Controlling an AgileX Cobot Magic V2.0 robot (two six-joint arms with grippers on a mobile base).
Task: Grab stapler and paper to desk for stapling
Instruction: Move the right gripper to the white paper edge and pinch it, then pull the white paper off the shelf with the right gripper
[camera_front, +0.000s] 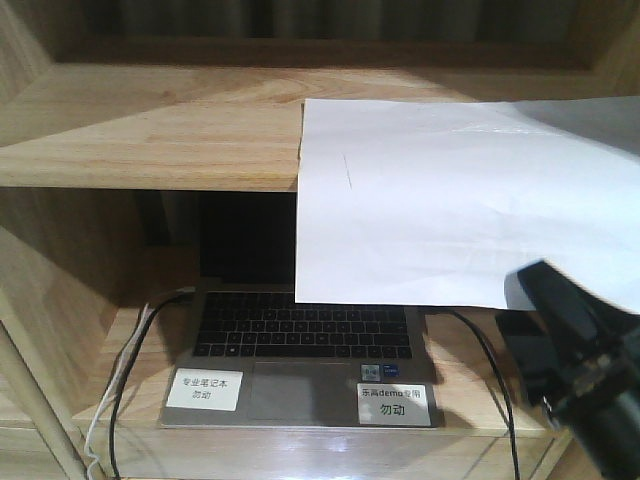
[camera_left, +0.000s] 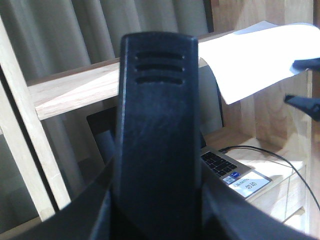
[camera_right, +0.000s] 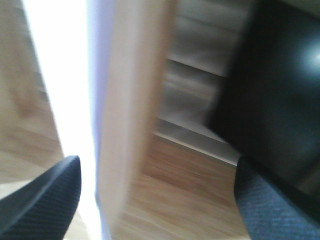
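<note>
1. Shelf unit (camera_front: 150, 140): light wood, two levels in your front view.
2. The paper (camera_front: 440, 200): a white sheet lying on the upper shelf at the right. Its front part hangs past the shelf edge and covers the right side of the screen below.
3. Laptop (camera_front: 300, 330): it sits open on the lower shelf, with a dark keyboard and a dark screen.
4. Right gripper (camera_right: 155, 205): you see it at the lower right of the front view, partly in front of the sheet's lower right part. Its fingers (camera_right: 42, 200) are spread wide. In the blurred right wrist view the paper's edge runs between them, nearer the left one. You cannot tell whether anything touches.
5. The stapler (camera_left: 157, 125): a black body with three short slots near its top. It stands upright and fills the middle of the left wrist view.
6. Left gripper (camera_left: 157, 215): it is closed around the stapler's lower part, and its dark fingers flare out on both sides at the bottom of the frame.
7. Labels, two: one white label (camera_front: 204, 388) is at the left of the palm rest and the other label (camera_front: 396, 403) is at the right. Both carry printed text.
8. Cables: a white cable (camera_front: 120, 380) runs at the laptop's left and a black cable (camera_front: 495, 370) at its right.
</note>
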